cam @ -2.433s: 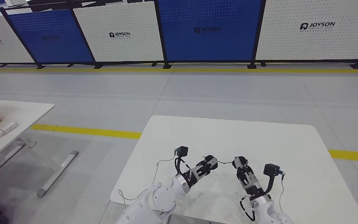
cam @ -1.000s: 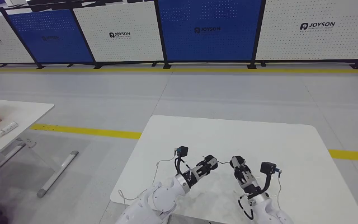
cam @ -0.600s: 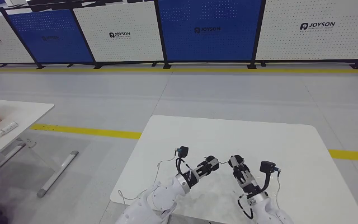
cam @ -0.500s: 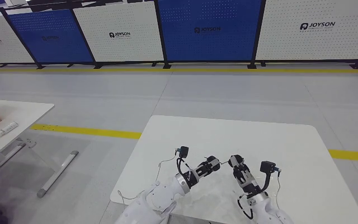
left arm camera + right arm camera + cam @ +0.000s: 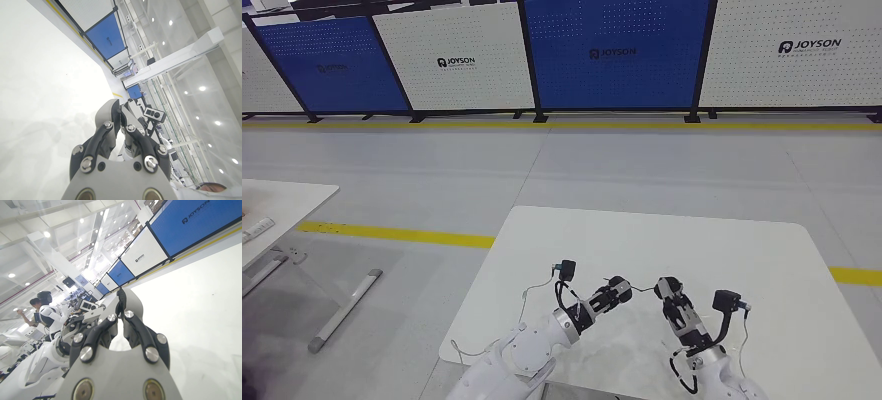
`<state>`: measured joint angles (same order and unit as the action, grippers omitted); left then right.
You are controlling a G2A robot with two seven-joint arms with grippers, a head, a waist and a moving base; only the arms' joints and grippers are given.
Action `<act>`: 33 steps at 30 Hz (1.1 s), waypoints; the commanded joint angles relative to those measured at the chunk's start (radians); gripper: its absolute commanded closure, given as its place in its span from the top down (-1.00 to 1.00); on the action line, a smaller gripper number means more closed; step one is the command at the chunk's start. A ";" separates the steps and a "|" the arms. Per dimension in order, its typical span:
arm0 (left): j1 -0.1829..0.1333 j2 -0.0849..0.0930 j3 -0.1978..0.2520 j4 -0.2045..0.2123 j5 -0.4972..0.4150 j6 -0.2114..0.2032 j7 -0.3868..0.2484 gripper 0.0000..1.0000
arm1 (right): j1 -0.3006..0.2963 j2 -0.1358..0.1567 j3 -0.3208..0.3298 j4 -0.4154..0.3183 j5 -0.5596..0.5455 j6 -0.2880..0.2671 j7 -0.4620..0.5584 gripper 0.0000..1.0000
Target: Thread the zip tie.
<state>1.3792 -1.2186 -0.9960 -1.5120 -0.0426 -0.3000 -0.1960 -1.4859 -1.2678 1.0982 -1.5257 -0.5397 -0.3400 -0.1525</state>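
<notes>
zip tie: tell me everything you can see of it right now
The zip tie shows as a thin dark strand, plastic by its look, stretched roughly level across the gap between the left gripper and the right gripper, over the white table. Each gripper is shut on one end. It seems held clear of the tabletop. Head, tail and whether it is threaded are too small to tell.

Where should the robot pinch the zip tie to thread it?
Probably near its two ends. The zip tie is a thin strap held level over the white table, so it can be pinched from either side: the left gripper on its left end, the right gripper on its right end, as now.
</notes>
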 commanded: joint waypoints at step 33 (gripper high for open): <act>0.002 -0.002 -0.001 -0.001 -0.001 0.008 0.010 -1.00 | -0.005 0.004 0.006 0.003 0.016 0.000 0.011 -0.98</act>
<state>1.3810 -1.2202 -0.9966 -1.5138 -0.0435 -0.2920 -0.1858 -1.4910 -1.2630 1.1041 -1.5232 -0.5241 -0.3400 -0.1413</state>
